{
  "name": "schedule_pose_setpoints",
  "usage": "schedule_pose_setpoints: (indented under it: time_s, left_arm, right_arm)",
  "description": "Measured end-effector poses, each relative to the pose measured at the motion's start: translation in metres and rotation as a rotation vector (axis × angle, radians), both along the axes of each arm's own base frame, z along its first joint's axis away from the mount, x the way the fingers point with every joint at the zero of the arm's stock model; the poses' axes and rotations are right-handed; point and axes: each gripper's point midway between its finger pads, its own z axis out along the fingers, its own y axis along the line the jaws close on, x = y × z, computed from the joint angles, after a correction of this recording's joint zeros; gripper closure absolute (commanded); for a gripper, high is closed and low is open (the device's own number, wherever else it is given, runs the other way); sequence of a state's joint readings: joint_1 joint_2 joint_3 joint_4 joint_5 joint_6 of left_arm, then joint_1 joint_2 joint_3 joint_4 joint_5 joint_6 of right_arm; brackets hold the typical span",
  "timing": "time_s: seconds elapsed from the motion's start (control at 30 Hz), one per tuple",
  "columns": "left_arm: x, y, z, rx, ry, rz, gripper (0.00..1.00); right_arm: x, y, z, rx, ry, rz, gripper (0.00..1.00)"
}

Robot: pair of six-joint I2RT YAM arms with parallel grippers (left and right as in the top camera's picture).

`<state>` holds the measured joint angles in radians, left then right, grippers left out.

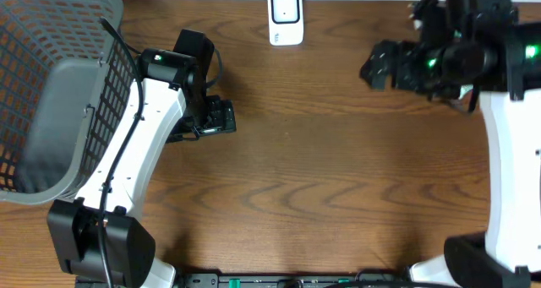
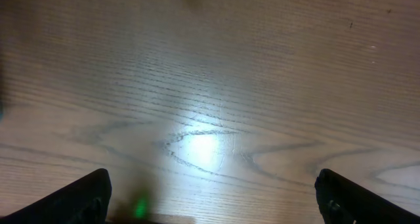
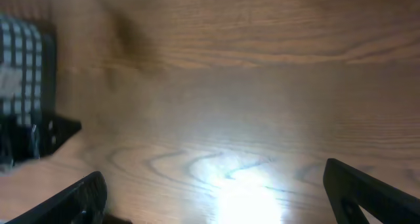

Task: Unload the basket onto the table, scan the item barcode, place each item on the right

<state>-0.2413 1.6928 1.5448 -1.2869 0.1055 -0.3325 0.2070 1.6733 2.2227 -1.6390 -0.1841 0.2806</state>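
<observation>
Only parts of some items show, behind my right gripper, and no barcode shows in any view. My left gripper (image 1: 221, 117) hovers over bare wood, left of the table's middle. It is open, its dark fingertips (image 2: 85, 198) far apart at the bottom corners of the left wrist view with only wood grain between them. My right gripper (image 1: 376, 64) hangs at the far right, pointing left. It is also open, and in the right wrist view nothing but glare-lit table lies between its fingertips (image 3: 367, 194).
A grey wire basket (image 1: 51, 85) fills the far left corner, beside my left arm. A small white device (image 1: 286, 18) stands at the back edge, in the middle. A blurred gridded dark shape (image 3: 23, 66) sits at the left edge of the right wrist view.
</observation>
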Motion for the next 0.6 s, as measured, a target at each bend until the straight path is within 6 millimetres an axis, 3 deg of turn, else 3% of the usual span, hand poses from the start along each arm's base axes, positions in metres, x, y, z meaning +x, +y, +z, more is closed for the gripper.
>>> schedule_pose_setpoints:
  time_s: [0.37,0.47,0.6]
  left_arm:
    - [0.0,0.0,0.0,0.0,0.0,0.0,0.02]
    - [0.0,0.0,0.0,0.0,0.0,0.0,0.02]
    - [0.0,0.0,0.0,0.0,-0.001,0.0,0.02]
  right_arm:
    - [-0.07,0.036,0.045,-0.092,-0.19,0.142,0.01]
    - [-0.085,0.035,0.044,-0.125,-0.211,0.168,0.01]
    - [-0.091,0.03,0.025,-0.174,-0.19,0.174,0.01]
